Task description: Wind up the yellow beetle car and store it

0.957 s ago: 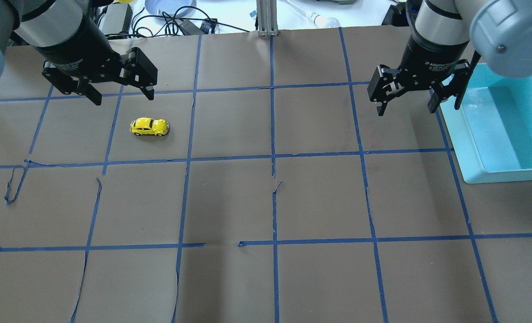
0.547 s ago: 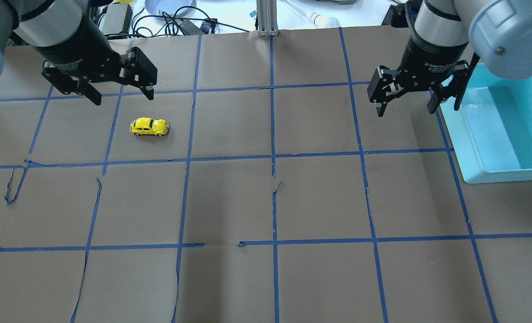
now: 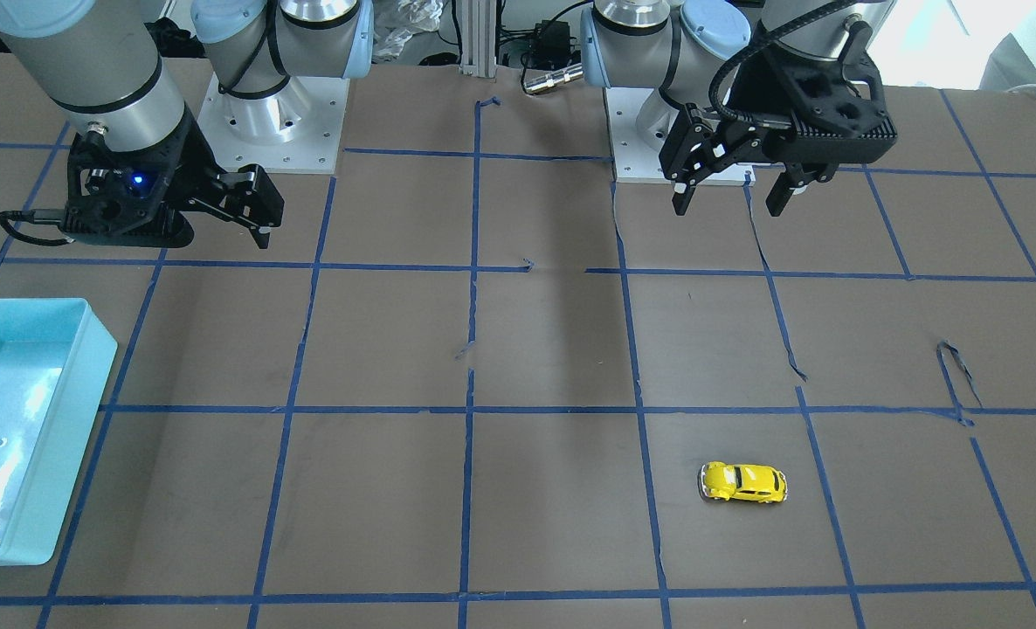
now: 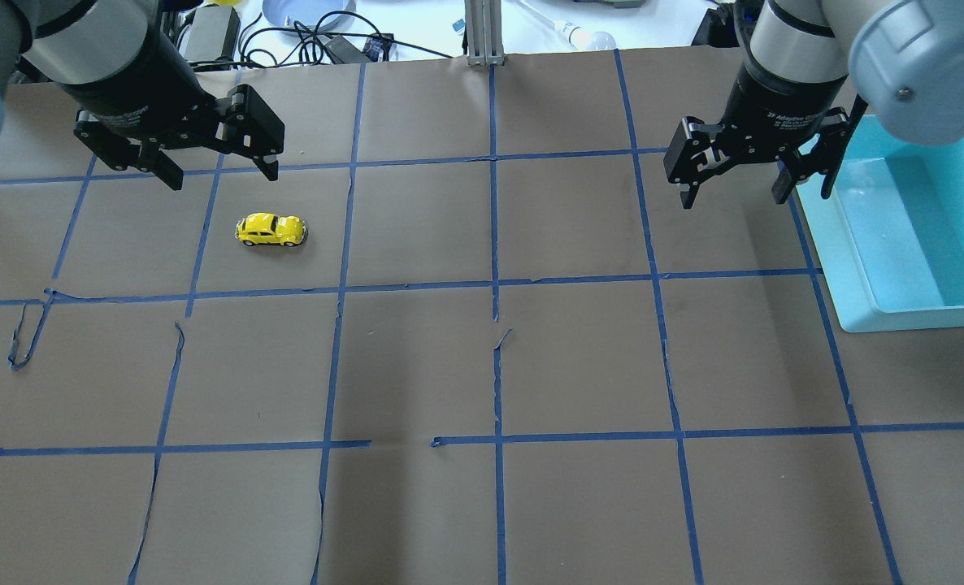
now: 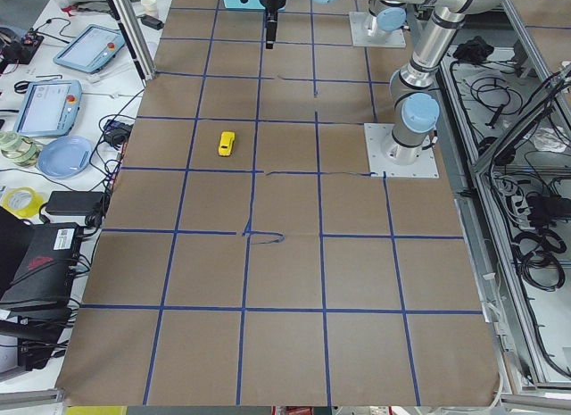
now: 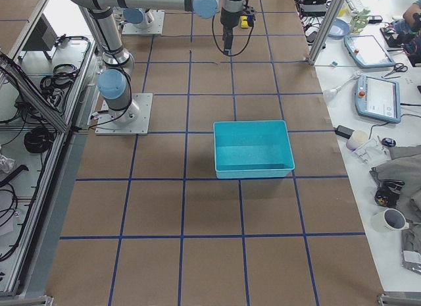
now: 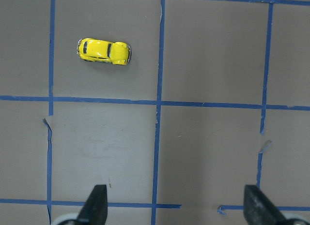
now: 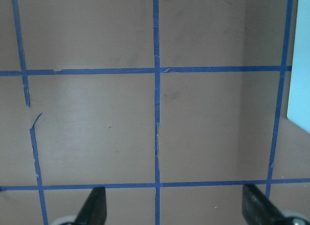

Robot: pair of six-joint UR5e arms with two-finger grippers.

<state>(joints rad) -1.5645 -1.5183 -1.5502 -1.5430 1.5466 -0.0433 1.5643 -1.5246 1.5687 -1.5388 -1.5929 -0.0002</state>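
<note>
The yellow beetle car [image 4: 271, 230] stands on its wheels on the brown paper, on the table's left side. It also shows in the front view [image 3: 742, 482], the left side view [image 5: 227, 144] and the left wrist view [image 7: 104, 51]. My left gripper [image 4: 223, 177] hangs open and empty above the table, a little short of the car, not touching it; its fingertips [image 7: 97, 198] frame bare paper. My right gripper [image 4: 734, 201] is open and empty, high over the right side next to the blue bin; its wrist view [image 8: 174, 205] shows paper, tape and the bin's edge.
A light-blue open bin [image 4: 856, 268] sits at the table's right edge, nothing visible inside it; it also shows in the front view [image 3: 90, 376] and the right side view [image 6: 253, 169]. Blue tape lines grid the paper. Cables and a plate [image 4: 303, 12] lie beyond the far edge.
Both grippers have drifted only very slightly. The car has not moved. Both grippers stay open.
</note>
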